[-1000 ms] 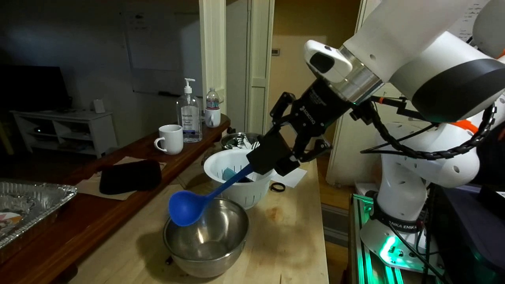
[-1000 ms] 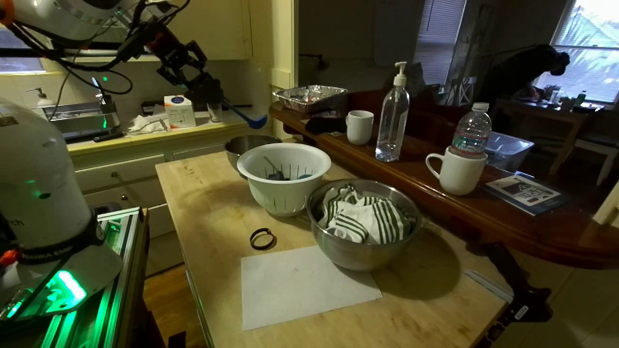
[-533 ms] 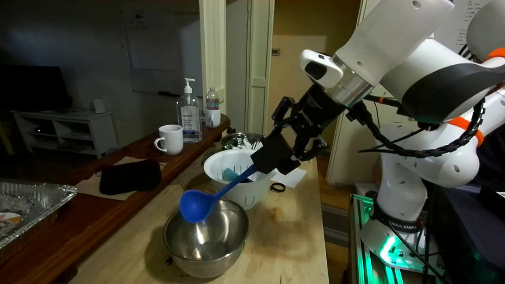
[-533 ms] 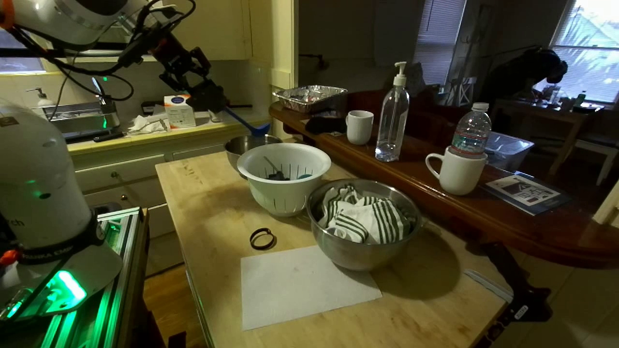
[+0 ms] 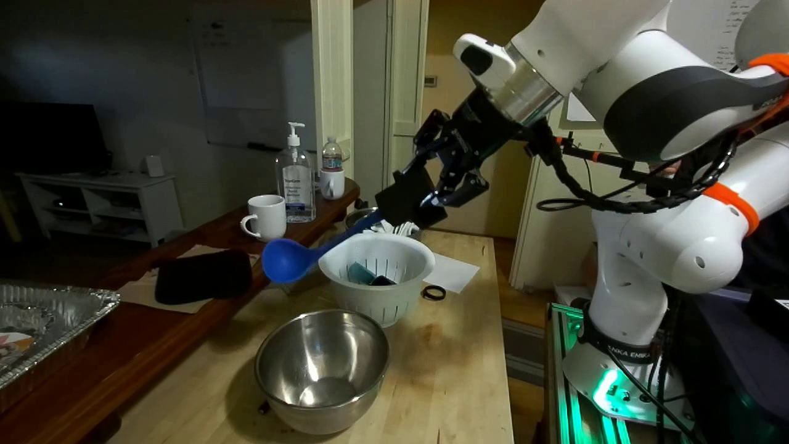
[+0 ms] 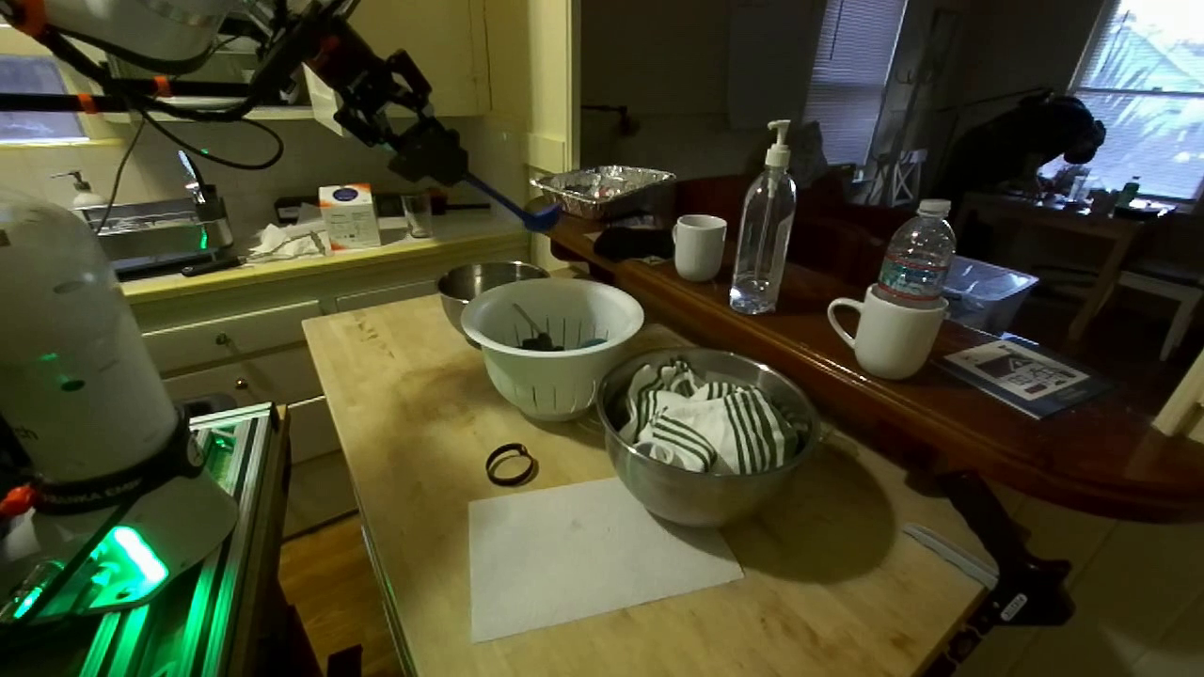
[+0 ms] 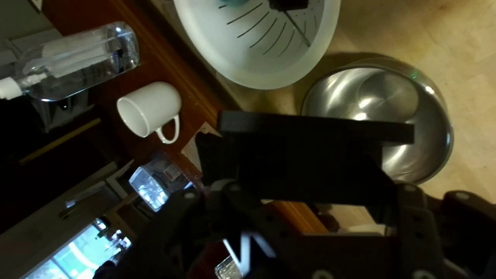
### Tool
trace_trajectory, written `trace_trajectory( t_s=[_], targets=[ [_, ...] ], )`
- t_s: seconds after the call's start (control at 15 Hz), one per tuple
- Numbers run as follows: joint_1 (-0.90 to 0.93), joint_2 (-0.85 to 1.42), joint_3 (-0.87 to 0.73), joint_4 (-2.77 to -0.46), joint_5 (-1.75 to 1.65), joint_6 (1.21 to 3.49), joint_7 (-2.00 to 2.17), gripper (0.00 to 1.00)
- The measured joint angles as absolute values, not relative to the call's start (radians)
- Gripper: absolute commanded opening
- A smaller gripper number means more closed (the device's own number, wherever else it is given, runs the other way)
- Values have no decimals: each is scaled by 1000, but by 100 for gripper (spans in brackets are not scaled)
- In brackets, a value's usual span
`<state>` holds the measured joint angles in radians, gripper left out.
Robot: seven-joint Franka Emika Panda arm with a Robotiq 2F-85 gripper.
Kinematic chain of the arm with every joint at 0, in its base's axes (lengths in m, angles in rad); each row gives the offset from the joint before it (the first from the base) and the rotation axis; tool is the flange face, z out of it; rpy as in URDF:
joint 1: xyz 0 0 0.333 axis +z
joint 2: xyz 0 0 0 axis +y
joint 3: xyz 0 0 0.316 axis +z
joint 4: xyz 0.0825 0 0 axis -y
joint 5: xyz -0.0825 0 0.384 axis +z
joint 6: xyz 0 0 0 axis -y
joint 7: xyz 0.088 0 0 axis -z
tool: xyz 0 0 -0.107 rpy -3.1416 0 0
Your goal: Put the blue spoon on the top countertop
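One gripper (image 5: 410,198) clamps a round-bowled, seemingly plastic blue spoon (image 5: 301,258).

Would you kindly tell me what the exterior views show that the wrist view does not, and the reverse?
Only the exterior views show the blue spoon, white paper and the robot's base. Nothing I can identify is in the wrist view alone. Both share the gripper, a steel bowl, white strainer, white mug, pump bottle and dark countertop.
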<state>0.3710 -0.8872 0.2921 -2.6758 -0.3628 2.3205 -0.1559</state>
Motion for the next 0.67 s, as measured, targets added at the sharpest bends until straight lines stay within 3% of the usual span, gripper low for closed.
trace_trajectory(
  t_s=[0.33, 0.4, 0.67],
  targets=[
    [298, -855, 277, -2611, -389, 2442, -194, 42],
    [297, -836, 266, -2595, -387, 2460, -215, 67],
    [310, -766, 228, -2553, -376, 2471, -263, 67]
  ],
)
